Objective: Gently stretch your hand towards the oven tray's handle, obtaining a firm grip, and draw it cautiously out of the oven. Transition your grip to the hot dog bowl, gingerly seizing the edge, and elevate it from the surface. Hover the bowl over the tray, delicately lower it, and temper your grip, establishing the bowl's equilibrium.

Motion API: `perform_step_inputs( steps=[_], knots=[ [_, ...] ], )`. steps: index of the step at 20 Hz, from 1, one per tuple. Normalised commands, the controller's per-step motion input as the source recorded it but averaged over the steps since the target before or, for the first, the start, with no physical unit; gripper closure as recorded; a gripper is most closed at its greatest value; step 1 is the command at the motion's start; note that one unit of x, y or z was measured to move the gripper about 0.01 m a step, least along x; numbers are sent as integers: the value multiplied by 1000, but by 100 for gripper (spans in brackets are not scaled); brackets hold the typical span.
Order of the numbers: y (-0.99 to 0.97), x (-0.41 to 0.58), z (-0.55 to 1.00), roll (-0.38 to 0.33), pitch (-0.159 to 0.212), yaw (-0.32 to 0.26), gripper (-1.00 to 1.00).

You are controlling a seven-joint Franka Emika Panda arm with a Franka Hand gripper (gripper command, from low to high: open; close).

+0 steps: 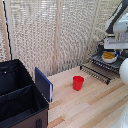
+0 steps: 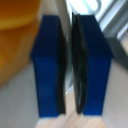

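At the exterior view's right, the oven tray (image 1: 98, 70), a dark wire rack, juts out over the wooden table. The hot dog bowl (image 1: 109, 56), white with yellow food, rests on or just above it. My gripper (image 1: 111, 49) hangs directly over the bowl. In the wrist view the two blue fingers (image 2: 49, 65) stand close together around a thin dark sliver. My gripper (image 2: 70, 70) looks shut on the bowl's edge, with the yellow food (image 2: 17, 20) beside one finger. The arm hides most of the oven. The tray's handle is the front bar (image 1: 94, 73).
A red cup (image 1: 78, 82) stands mid-table on the wood. A black open case (image 1: 17, 92) with a blue book standing beside it fills the exterior view's left. A reed screen (image 1: 55, 30) backs the scene. A white arm segment (image 1: 123, 71) bulges at the right edge.
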Motion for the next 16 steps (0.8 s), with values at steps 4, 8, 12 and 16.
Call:
perform_step_inputs(
  steps=[4,8,12,16],
  knots=[
    [59,-216,-122,-31,-22,-82,-100],
    [61,-40,18,-33,-16,-59,-100],
    [16,38,224,-33,0,-21,-100],
    [0,128,518,-44,0,-59,-100]
  ],
)
